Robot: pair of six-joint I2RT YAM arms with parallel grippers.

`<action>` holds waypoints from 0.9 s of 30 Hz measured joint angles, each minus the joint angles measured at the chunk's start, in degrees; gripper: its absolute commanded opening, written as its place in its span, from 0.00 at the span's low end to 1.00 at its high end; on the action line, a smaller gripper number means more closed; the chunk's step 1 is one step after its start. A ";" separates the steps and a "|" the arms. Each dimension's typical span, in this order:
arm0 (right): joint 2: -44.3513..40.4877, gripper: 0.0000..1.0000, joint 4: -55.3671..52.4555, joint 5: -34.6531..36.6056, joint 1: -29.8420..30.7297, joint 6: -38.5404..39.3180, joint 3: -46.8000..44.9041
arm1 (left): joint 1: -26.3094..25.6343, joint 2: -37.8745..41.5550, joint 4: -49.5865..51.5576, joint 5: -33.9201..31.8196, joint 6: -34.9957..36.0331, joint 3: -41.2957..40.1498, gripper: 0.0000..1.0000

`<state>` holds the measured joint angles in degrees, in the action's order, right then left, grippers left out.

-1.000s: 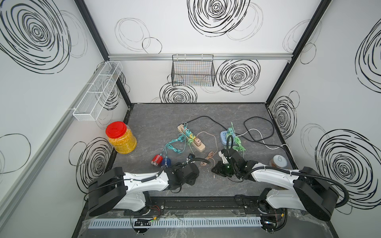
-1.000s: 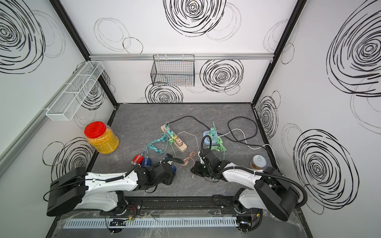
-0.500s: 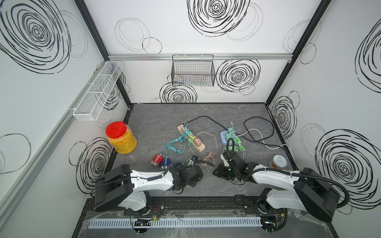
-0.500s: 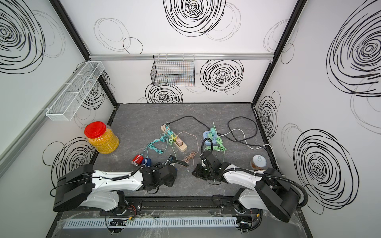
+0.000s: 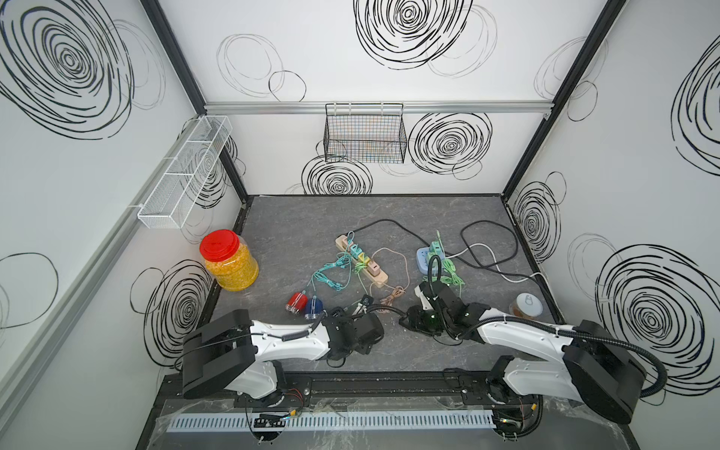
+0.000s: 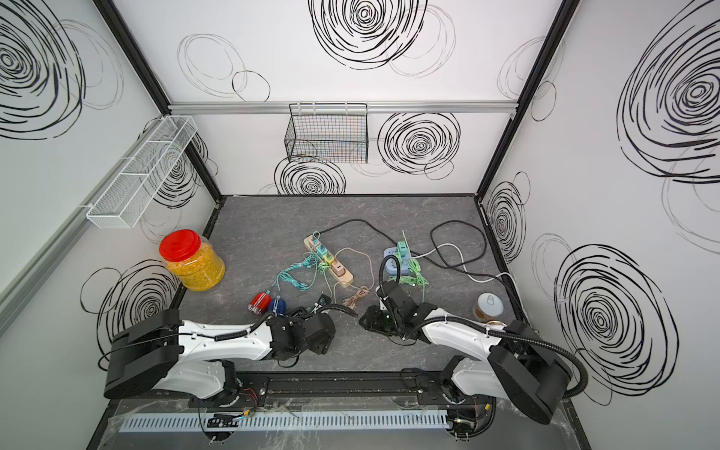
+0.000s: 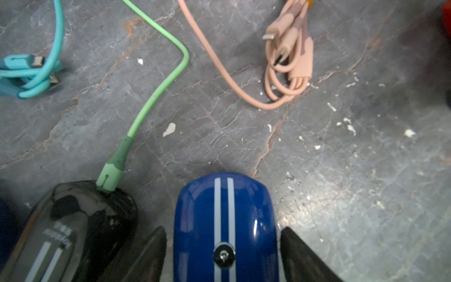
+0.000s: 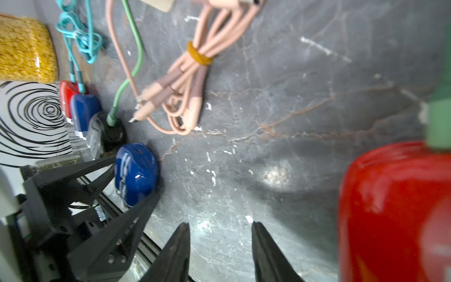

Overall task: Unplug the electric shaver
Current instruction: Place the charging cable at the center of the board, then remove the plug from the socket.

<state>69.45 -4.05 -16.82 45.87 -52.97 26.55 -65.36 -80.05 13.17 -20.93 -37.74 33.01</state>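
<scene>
Your left hand (image 7: 223, 228) is open around the blue electric shaver (image 7: 224, 214). The shaver lies on the worktop (image 7: 341, 171) near the front edge, with a thin gap showing on each side and its round port exposed. Just beside it lies a black shaver (image 7: 80, 227) with a green cable (image 7: 156, 92) plugged in. Your right hand (image 8: 220, 223) is open over bare worktop, gripping nothing. A red shaver (image 8: 390, 207) beside it carries a green plug (image 8: 439, 117). Farther out lie a coiled pink cable (image 7: 290, 61) and a teal cable (image 7: 36, 73), then the beige power strip (image 5: 362, 259).
</scene>
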 measured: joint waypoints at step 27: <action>3.89 0.48 -4.63 13.62 -0.02 10.86 17.49 | 24.15 16.85 -2.29 10.05 3.45 1.51 0.54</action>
<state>73.34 -8.69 -3.20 45.84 -42.11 44.03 -41.21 -63.20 10.87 -10.87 -34.28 34.52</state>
